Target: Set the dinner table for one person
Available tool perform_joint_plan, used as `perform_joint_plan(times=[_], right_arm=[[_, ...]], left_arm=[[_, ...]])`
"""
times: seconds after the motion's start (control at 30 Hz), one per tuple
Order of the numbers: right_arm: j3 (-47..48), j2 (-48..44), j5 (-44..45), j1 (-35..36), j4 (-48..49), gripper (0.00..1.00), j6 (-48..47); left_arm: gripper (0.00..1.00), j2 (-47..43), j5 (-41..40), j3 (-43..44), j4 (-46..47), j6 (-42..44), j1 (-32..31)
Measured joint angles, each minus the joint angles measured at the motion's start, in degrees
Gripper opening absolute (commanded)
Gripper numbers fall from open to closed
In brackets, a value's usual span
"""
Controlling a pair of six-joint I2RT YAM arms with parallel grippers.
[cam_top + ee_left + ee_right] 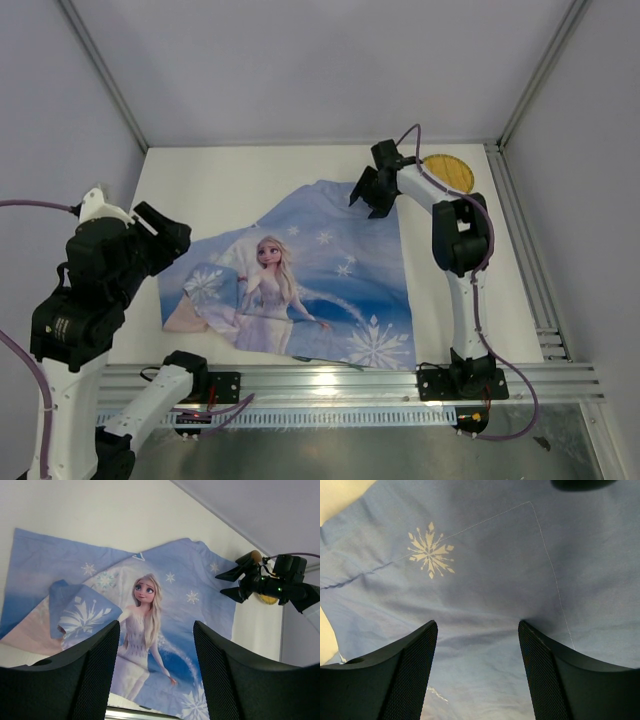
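With left gripper (pixel 156 630) and right gripper (pixel 477 630) released, the soft, light cloth (pixel 330 260) on the rigid tabletop (pixel 220 180) would best be pinched at its folded left corner.

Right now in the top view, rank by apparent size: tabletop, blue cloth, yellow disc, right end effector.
1. tabletop
2. blue cloth
3. right end effector and yellow disc: look alike; disc partly hidden by the arm, so unranked.

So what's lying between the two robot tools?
The blue Elsa cloth, rumpled on the white dinner table, fills the stretch between the left tool and right tool; the top view shows it.
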Motion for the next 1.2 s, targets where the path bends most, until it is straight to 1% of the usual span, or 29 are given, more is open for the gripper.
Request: perform_joint_plan(times=[0.03,0.07,0.13,0.17,0.2,0.3,0.4,0.47,0.63,0.77,0.87,0.97,1.07,1.2], right_arm=[[-0.5,-0.2,0.0,0.0,0.4,0.7,-0.2],[-1.0,-0.5,0.0,0.0,0.9,0.7,-0.5],[-2.4,-1.3,-0.1,0.0,2.0,0.71,-1.4],[-3.1,-1.7,-0.2,0.0,2.6,0.7,-1.9],[-4.0,-2.2,-0.2,0.2,3.3,0.7,-2.6],[-8.0,-4.7,0.0,1.0,6.1,0.71,-5.3],[-12.5,-7.5,0.7,2.3,7.9,0.71,-8.1],[-15.6,-9.8,1.5,3.7,8.4,0.7,-10.2],[-20.1,-14.4,2.5,5.8,8.5,0.71,-14.1],[-22.2,-19.4,4.7,6.5,8.6,0.7,-17.2],[-23.5,-23.8,7.4,6.7,8.8,0.7,-19.3],[-24.7,-27.4,9.6,6.8,9.3,0.7,-20.8],[-24.7,-28.9,10.7,6.8,9.9,0.7,-21.7],[-24.7,-29.0,11.8,6.9,9.8,0.71,-22.6]], left_arm=[[0.61,0.0,-0.7,0.0,0.0,0.1,0.0],[0.56,0.0,-1.7,-0.1,0.0,0.2,0.0],[0.52,0.2,-6.0,-0.3,0.0,0.4,0.0],[0.48,0.5,-8.0,-0.5,0.0,0.5,0.0],[0.47,1.0,-10.8,-0.9,0.0,0.4,0.0],[0.46,4.0,-17.5,-2.0,-0.2,0.4,0.0],[0.46,8.9,-21.2,-3.6,0.9,0.4,0.0],[0.47,12.1,-22.7,-5.7,2.6,0.6,0.0],[0.47,20.0,-24.3,-12.2,10.3,2.6,0.0],[0.47,26.6,-25.6,-12.8,14.3,2.9,0.7],[0.47,32.3,-27.3,-12.2,14.8,0.6,2.7],[0.47,38.4,-29.4,-10.8,13.2,-3.0,4.8],[0.47,44.7,-31.8,-7.7,9.7,-7.0,5.7],[0.44,52.2,-32.7,-3.3,4.4,-13.5,7.1]])
